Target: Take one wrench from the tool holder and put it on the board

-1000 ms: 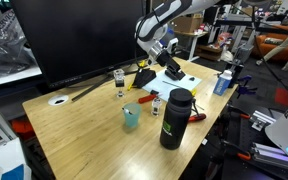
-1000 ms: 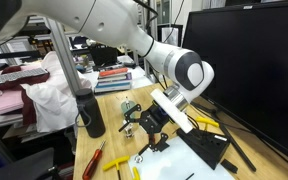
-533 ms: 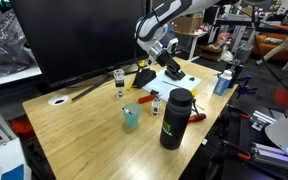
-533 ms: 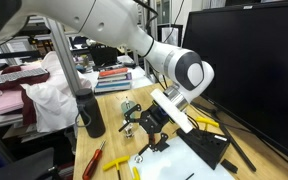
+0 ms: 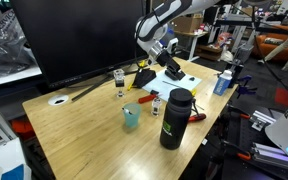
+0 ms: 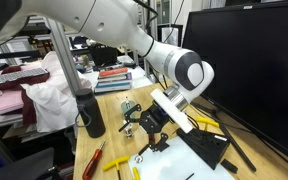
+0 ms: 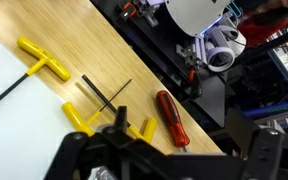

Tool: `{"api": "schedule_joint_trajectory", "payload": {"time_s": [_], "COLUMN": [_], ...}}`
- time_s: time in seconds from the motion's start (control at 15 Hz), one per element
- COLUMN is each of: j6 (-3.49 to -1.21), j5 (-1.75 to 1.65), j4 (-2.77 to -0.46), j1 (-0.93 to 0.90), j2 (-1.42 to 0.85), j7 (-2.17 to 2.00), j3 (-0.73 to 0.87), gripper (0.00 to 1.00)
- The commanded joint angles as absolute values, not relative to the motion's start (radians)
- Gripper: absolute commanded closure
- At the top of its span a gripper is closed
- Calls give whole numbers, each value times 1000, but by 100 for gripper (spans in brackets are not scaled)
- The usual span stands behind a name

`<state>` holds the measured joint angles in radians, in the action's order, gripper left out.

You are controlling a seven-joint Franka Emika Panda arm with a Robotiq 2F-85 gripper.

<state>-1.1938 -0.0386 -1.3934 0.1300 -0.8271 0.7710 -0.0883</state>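
**Stage of the task, three views.** The end effector (image 5: 169, 65) hangs over the far right part of the bench (image 5: 84, 135). It is above the board (image 5: 187, 79) and just right of the tool holder (image 5: 144, 77). Its fingers are spread wide, and the wrist view shows nothing between them.

In the wrist view the board (image 7: 4, 90) fills the lower left. A yellow T-handled wrench (image 7: 44, 62) lies flat, its handle at the board's edge and its thin shaft running across the white face. A second yellow handle (image 7: 82, 117) and a third yellow handle (image 7: 139, 130) show just beyond the end effector's dark body. Their shafts show, lying over the bare wood. The black shaft of a yellow T-handled wrench and a red screwdriver (image 7: 170, 118) lie loose on the wood right of the board.

**Judgement.** One wrench rests at least partly on the board and the end effector is empty.
- If that wrench is the one meant, the placement is in effect done, and only drawing clear is left.
- If it is not, then reaching into the holder, gripping, lifting and setting down are all left.

The pictures do not settle which.
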Motion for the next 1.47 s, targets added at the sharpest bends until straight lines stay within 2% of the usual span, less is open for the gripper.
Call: {"api": "schedule_joint_trajectory", "payload": {"time_s": [0.0,1.2,1.4], "j6": [-1191,-1191,-1286], "j5": [-39,-39,-13], "j4": [-1390,-1390,-1383], "j1": [131,130,126], "j2": [-829,-829,-813], "j7": [770,770,698], "j3": [-89,-89,-84], "gripper": [0,0,0]}}
